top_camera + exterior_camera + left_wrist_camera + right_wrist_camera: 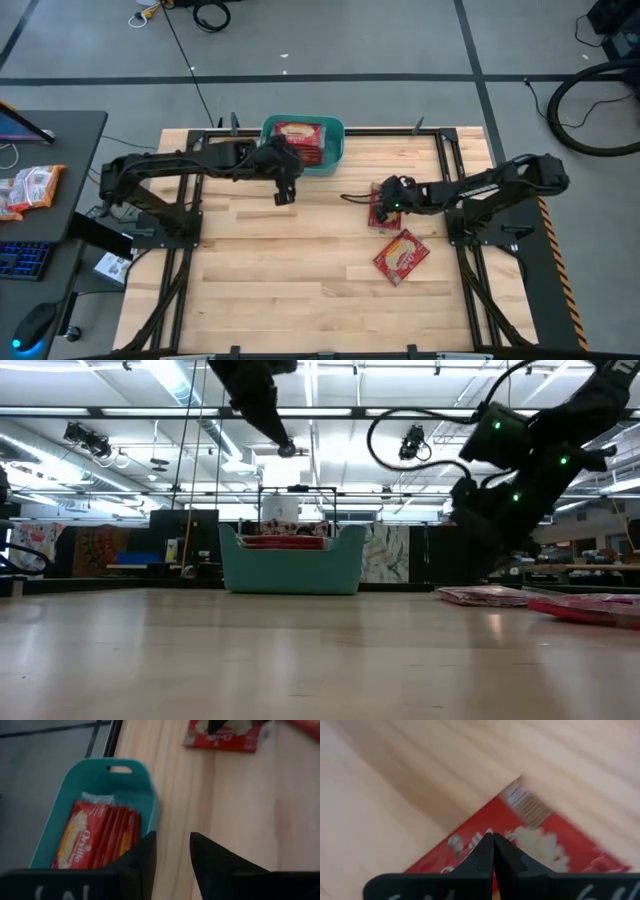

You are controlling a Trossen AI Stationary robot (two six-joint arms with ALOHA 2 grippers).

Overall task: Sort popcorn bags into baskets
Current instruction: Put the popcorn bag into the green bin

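Note:
The teal basket (335,135) (290,565) stands at the table's far edge, with several red popcorn bags (300,140) (95,837) stacked inside it. My left gripper (284,196) (173,847) hangs high over the table just near of the basket, slightly open and empty. Two more red bags lie flat on the table's right half, one (380,212) (545,845) under my right gripper (383,202) (493,836) and one (401,256) nearer the front. The right gripper's fingers are shut and point down at the bag below. My right gripper comes at the red bag (470,850) from above with its fingers shut tip to tip. The view along the fingers hides the tips' ends, so I cannot tell whether they touch the bag. The bag lies flat on the table.
A dark side table (70,130) stands left of the worktable and carries an orange-and-white packet (30,187) and a keyboard (22,258). Black frame rails (445,160) run along the table's far edge and sides. Bare wood (290,270) fills the table's middle and near part.

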